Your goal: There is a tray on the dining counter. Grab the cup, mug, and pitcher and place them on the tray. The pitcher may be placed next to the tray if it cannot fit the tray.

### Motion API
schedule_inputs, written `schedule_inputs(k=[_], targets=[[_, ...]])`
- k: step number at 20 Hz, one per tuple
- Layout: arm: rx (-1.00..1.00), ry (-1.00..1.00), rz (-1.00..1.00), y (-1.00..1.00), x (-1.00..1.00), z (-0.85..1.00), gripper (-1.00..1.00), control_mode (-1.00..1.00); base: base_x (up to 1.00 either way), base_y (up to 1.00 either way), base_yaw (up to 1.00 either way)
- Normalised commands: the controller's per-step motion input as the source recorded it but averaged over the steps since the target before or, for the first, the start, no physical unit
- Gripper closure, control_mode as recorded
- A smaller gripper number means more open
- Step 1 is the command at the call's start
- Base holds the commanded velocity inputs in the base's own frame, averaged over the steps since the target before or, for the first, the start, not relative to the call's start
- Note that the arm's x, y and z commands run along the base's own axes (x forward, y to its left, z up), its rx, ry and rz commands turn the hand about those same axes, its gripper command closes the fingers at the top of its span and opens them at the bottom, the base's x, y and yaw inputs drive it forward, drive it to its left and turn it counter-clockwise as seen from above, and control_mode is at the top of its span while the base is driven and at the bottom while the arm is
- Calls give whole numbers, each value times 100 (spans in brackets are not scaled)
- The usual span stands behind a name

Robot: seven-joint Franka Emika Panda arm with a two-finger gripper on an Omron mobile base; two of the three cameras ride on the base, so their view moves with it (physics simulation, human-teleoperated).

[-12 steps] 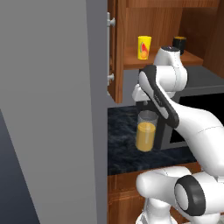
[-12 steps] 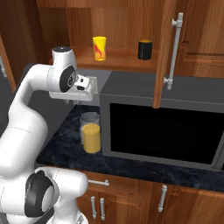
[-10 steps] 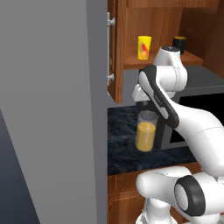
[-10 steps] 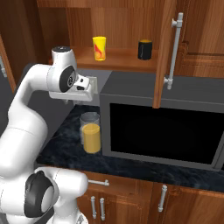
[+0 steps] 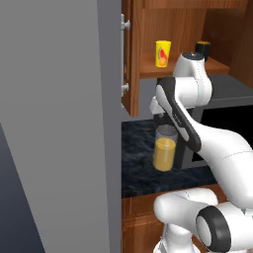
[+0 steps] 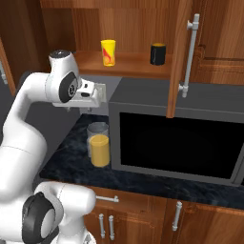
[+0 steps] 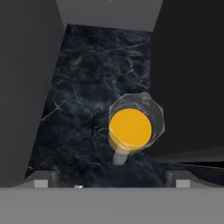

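The pitcher (image 6: 99, 145) is a clear glass cylinder half full of orange liquid. It stands upright on a black marbled counter, close against the microwave's left side. My gripper (image 7: 111, 181) hangs above it, open, with nothing between its widely spread fingertips (image 7: 41, 179). From the hand camera the pitcher (image 7: 133, 127) lies just right of centre, below and apart from the fingers. The yellow cup (image 6: 108, 52) and the black mug (image 6: 157, 54) stand on a wooden cabinet shelf above; they also show as cup (image 5: 163, 53) and mug (image 5: 202, 48). The tray and the dining counter are out of view.
A dark microwave (image 6: 176, 143) fills the counter to the pitcher's right. An open wooden cabinet door (image 6: 181, 57) with a metal handle hangs over its front. A tall grey panel (image 5: 59, 123) walls off the left side, leaving a narrow strip of counter (image 7: 83, 100) around the pitcher.
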Motion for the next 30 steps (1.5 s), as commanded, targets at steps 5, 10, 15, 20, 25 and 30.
schedule_inputs(k=[5, 10, 15, 20, 25, 30], targets=[[-8, -19, 9, -5, 0, 29, -100, -100, 0, 0, 0], [-10, -15, 7, -9, 0, 37, -100, -100, 0, 0, 0], [-11, -12, 5, -3, 6, 41, -100, -100, 0, 0, 0], [-11, -8, 2, 0, 19, 46, -100, -100, 0, 0, 0], [-11, -3, 0, 0, 32, 49, -100, -100, 0, 0, 0], [-8, 0, 0, 0, 50, 47, -100, -100, 0, 0, 0]])
